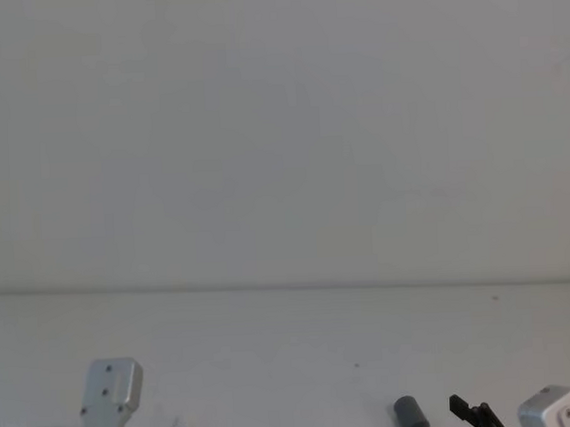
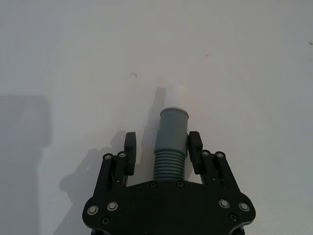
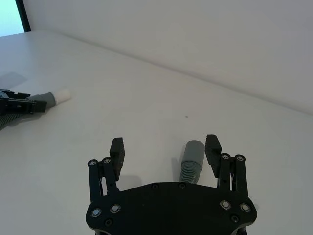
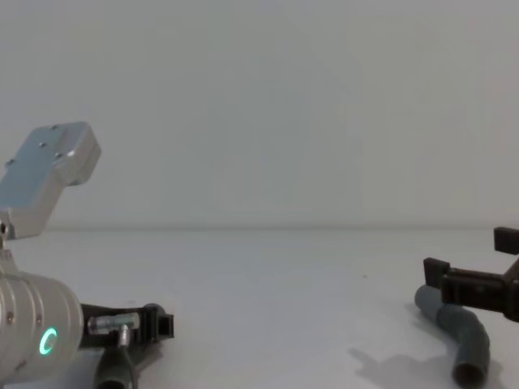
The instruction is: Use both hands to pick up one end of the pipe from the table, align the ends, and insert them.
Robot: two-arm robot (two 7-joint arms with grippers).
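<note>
White, flat and plain, the table point(image 1: 292, 364) carries both hose pieces on its near part, well short of its far edge. The left arm point(image 4: 49, 174) reaches in over the near left of the tabletop. The right arm point(image 1: 554, 408) reaches in over the near right.

The left gripper point(image 2: 162, 143) sits low over the tabletop with its fingers apart, straddling the left hose piece point(image 2: 168, 166). One finger stands just beside the hose; the other is clear of it. The right gripper point(image 3: 165, 146) is likewise spread, with the right hose piece point(image 3: 190, 172) between its fingers and nearer one of them. Neither gripper is clamped on anything.

Both hose pieces appear to lie on the tabletop, well apart from each other. The right piece is bent, as the chest view shows.

The left cuff point(image 2: 173, 128) points forward, away from the gripper body, and ends in a narrower white tip point(image 2: 175, 95). The right cuff point(image 3: 194, 151) is plain grey.

Status, as a judgement: the approach is complete and both grippers are positioned for the grasp. No piece is gripped or lifted yet. Outstanding steps:
1. Close each gripper on its piece.
2. Raise both pieces off the tabletop.
3. Bring the two cuffs into line.
4. Press the white tip into the right cuff.
</note>
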